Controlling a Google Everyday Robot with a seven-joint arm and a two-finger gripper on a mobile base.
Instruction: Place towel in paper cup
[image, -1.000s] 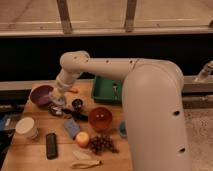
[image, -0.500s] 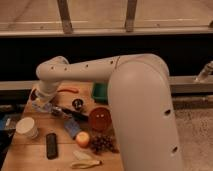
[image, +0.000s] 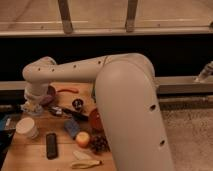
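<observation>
The tool (image: 33, 105) hangs over the left end of the bench (image: 30, 155), closed on what looks like the towel (image: 29, 109), just behind the paper cup (image: 26, 128). Lowering and letting go remain.

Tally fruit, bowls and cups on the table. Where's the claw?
Fruit: 3 (apple, grapes, banana)
Bowls: 2 (purple bowl, red bowl)
Cups: 2 (paper cup, small cup)
Total: 7
Claw: shut on towel, over the table's left side, behind the paper cup.
</observation>
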